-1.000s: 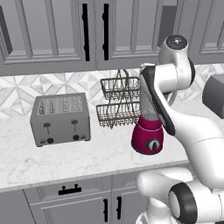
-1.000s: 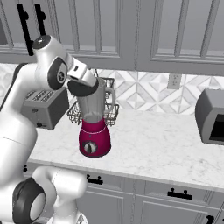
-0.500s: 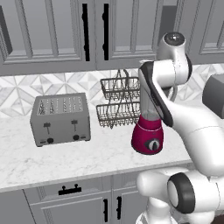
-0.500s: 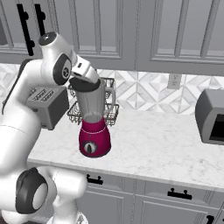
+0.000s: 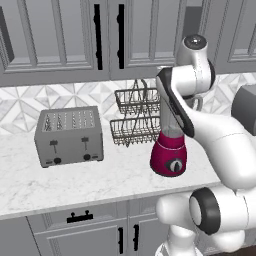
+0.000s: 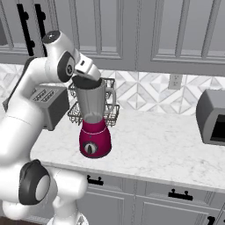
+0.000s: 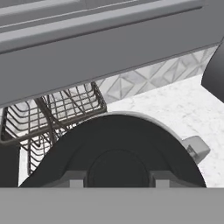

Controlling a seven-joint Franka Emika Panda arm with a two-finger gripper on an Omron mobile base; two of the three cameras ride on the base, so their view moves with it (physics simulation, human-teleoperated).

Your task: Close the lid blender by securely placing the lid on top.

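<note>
Marble surface [image 6: 154, 145] carrying blender [image 6: 94, 127], end effector [image 7: 117, 181] pinching black lid [image 7: 118, 153] over the jar mouth, fingertips being cut off below, arm hiding jar top.

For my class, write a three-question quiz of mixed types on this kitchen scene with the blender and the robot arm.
1. True or false: the round black domed lid sits at the mouth of the clear grey jar of the magenta-based blender.
2. What stands behind the blender? A) two-tier wire rack B) kettle C) sink
3. Which appliance with slots stands on the white marble counter left of the rack in the left base view?

Key: 1 true; 2 A; 3 silver toaster.
</note>
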